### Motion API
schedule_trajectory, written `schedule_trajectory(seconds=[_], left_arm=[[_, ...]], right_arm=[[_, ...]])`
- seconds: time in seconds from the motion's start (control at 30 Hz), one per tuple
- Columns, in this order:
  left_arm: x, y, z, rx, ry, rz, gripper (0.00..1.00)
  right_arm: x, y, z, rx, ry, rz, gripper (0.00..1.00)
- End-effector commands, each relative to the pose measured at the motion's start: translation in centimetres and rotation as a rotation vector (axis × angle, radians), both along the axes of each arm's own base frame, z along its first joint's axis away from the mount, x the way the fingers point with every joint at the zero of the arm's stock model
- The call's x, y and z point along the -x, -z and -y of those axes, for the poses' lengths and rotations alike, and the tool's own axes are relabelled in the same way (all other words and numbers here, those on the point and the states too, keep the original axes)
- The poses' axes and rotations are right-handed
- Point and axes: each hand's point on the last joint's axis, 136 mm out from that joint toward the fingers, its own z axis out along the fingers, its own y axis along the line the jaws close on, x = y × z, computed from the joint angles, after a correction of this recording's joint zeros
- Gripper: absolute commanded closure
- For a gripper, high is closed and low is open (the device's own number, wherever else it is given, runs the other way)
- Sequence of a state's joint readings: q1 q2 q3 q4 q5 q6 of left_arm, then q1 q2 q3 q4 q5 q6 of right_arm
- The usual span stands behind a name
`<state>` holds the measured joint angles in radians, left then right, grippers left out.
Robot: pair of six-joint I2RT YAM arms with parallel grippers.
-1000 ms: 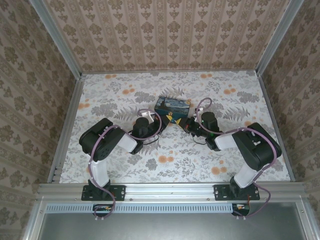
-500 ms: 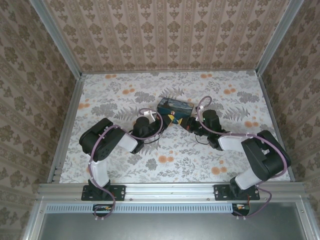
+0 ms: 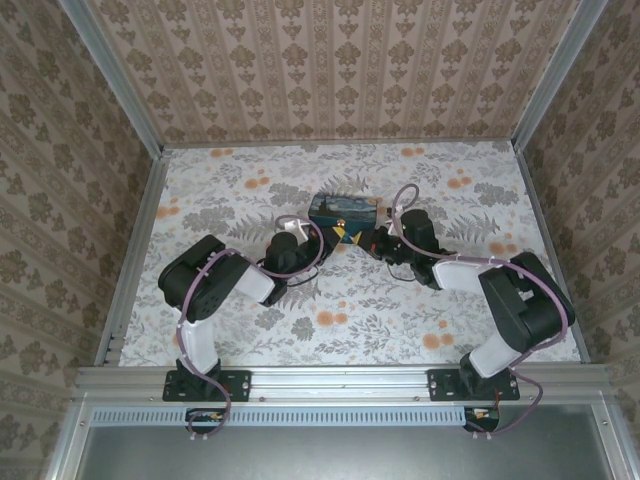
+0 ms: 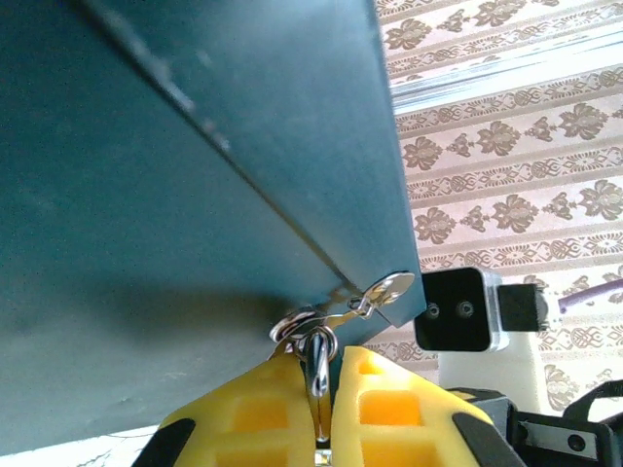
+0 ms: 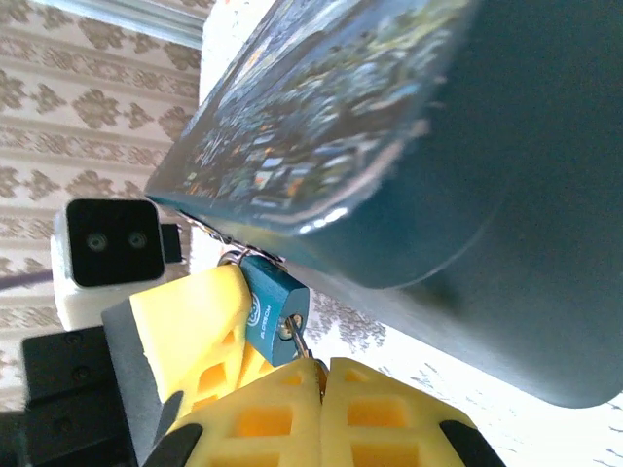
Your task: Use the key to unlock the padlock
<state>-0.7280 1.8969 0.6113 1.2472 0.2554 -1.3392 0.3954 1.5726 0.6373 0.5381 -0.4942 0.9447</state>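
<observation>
The blue padlock [image 5: 271, 311] hangs from the clasp [image 4: 384, 290] on the front of the painted box [image 3: 345, 208]. My left gripper [image 4: 321, 365] is shut on it, the silvery shackle [image 4: 316, 336] poking out between its yellow pads, and one left finger [image 5: 195, 311] lies against the lock body. The thin key [image 5: 301, 342] is stuck in the keyhole on the padlock's underside. My right gripper [image 5: 321, 368] is shut on the key's head. In the top view the left gripper [image 3: 343, 237] and the right gripper [image 3: 372, 243] meet just in front of the box.
The box's dark blue side [image 4: 175, 175] looms right above the left fingers, and its rounded edge [image 5: 467, 195] above the right ones. The right wrist's black camera block [image 4: 458, 311] sits close beside the clasp. Patterned walls enclose the floral table [image 3: 250, 190].
The right arm's wrist has shifted a little toward the far side and its elbow has swung outward. The box wobbled slightly. Both grips are unchanged and the left arm has held still.
</observation>
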Motion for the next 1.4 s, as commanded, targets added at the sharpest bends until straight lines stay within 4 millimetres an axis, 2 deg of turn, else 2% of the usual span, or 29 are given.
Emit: schedule_trajectory(seconds=[0.0, 0.27, 0.57, 0.77, 0.9, 1.07, 1.27, 1.37], left_arm=[[3.5, 2.0, 2.4, -0.039, 0.182, -0.041, 1.0], [3.5, 2.6, 2.2, -0.043, 0.179, -0.062, 1.0], [3.7, 3.3, 2.1, -0.048, 0.183, -0.079, 1.0], [3.6, 3.2, 2.3, -0.037, 0.187, -0.085, 1.0], [3.7, 3.3, 2.3, -0.024, 0.187, -0.098, 1.0], [3.7, 3.3, 2.4, -0.009, 0.19, -0.11, 1.0], [3.6, 3.5, 2.3, -0.008, 0.187, -0.12, 1.0], [3.5, 3.6, 2.3, -0.003, 0.188, -0.123, 1.0]], right_arm=[[0.0, -6.1, -2.1, 0.023, -0.15, 0.281, 1.0], [0.1, -4.8, -1.2, 0.134, -0.156, 0.364, 1.0], [-0.1, -6.2, -0.6, 0.127, -0.105, 0.376, 1.0], [-0.4, -6.5, -1.7, -0.028, -0.095, 0.3, 1.0], [-1.3, -7.5, -2.1, -0.216, -0.062, 0.236, 1.0], [-2.6, -7.7, -2.4, -0.342, -0.046, 0.159, 1.0], [-2.4, -6.1, -2.4, -0.12, -0.112, 0.184, 1.0], [-2.2, -5.4, -1.5, 0.042, -0.135, 0.242, 1.0]])
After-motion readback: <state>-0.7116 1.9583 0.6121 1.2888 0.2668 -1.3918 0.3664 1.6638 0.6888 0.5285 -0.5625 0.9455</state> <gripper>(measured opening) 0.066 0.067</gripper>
